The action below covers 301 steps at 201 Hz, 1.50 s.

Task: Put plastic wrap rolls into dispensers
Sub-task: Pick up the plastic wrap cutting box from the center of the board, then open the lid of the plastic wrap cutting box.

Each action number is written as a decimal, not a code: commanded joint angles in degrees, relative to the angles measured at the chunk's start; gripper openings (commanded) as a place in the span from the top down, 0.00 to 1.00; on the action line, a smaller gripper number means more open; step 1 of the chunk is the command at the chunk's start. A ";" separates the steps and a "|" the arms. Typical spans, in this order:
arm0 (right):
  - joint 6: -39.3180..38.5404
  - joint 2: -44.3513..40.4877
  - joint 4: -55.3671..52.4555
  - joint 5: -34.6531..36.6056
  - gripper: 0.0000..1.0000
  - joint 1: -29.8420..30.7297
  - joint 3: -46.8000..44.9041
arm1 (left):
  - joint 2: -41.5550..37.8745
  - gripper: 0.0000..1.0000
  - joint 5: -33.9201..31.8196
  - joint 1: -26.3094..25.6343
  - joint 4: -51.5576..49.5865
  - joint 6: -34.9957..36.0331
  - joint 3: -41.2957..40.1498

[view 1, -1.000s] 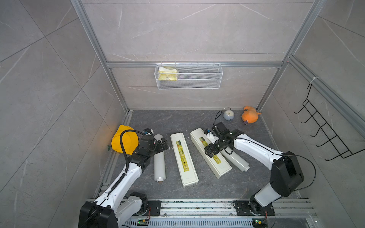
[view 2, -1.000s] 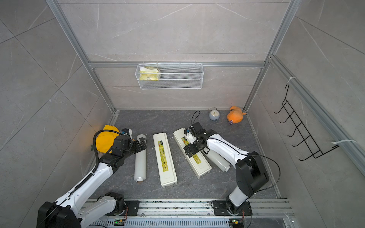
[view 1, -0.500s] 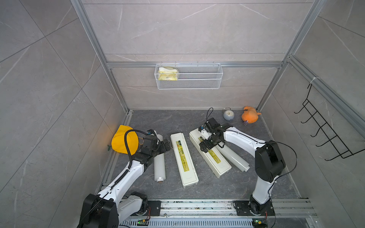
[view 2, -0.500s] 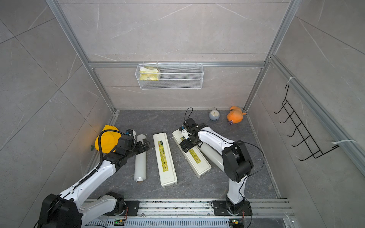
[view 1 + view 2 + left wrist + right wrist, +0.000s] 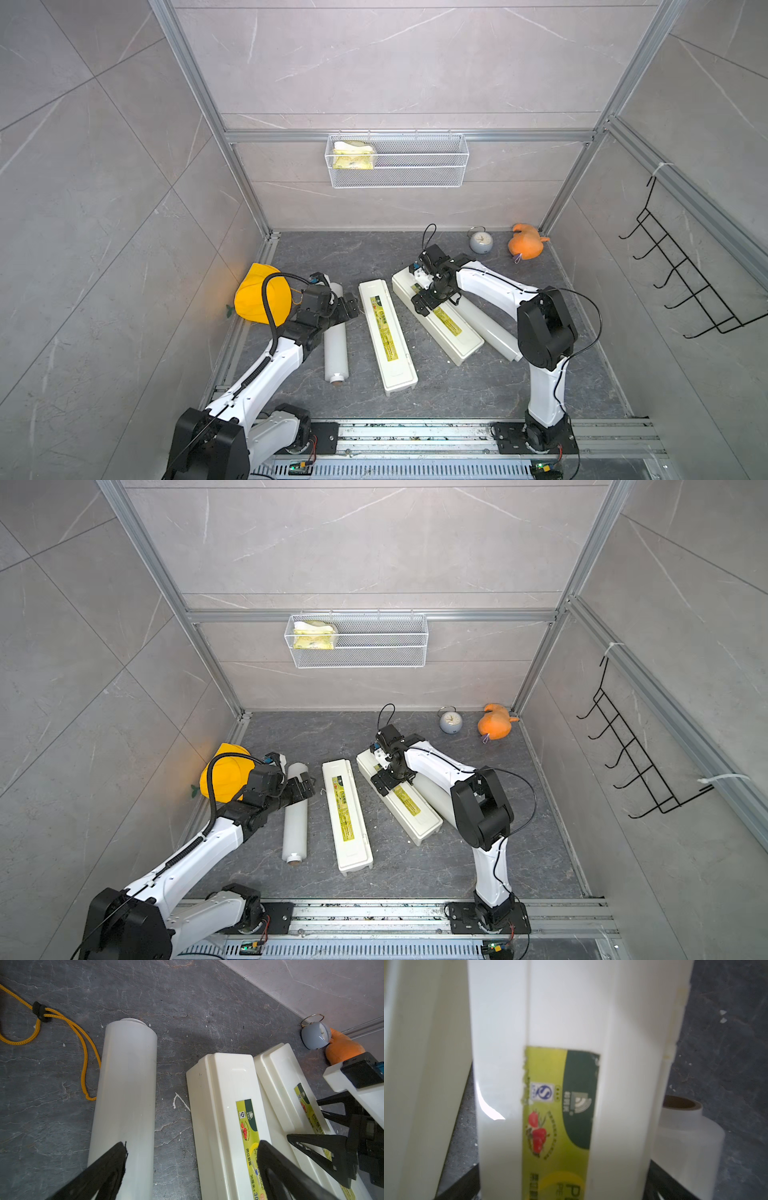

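Nothing loaded yet: lids shut, opening + filling both left. L gripper (image 5: 350,303) wide, empty, roll (image 5: 336,345) under one finger, box (image 5: 386,336) under other. R gripper (image 5: 437,300) wide, astride 2nd box (image 5: 451,328); 2nd roll (image 5: 486,328) just outside.

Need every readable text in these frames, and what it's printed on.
"WRAP": label on the left dispenser, left wrist view.
"30厘米 x 3", cut off: same label.
"PE": label on the right dispenser, right wrist view, blurred.
Alarm clock, packet in the wire basket, other print: too small.
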 commanded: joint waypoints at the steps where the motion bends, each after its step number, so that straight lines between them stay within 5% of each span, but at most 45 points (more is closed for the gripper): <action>1: -0.07 1.67 -0.15 1.86 0.00 0.62 -0.65 | 0.25 0.00 0.56 -0.33 0.52 0.25 1.92; 67: -1.70 5.20 -2.22 0.26 0.01 1.51 0.97 | 0.27 0.01 1.17 -0.30 0.37 0.72 2.89; 124: -0.21 3.12 -2.09 -1.45 0.20 1.40 0.63 | -0.09 0.01 2.08 -0.33 0.12 0.72 3.40; 171: 2.48 -3.53 -1.03 -6.35 0.22 -0.40 -1.37 | -0.08 0.01 9.49 -0.29 4.27 3.07 4.36; 235: 8.61 -19.41 5.12 -29.33 0.23 -9.76 -7.81 | 4.91 0.01 27.90 -0.29 16.32 4.65 10.74; 301: 20.65 -32.37 18.74 -56.38 0.23 -14.81 -14.63 | 16.82 0.00 45.82 -2.98 48.15 -9.40 17.97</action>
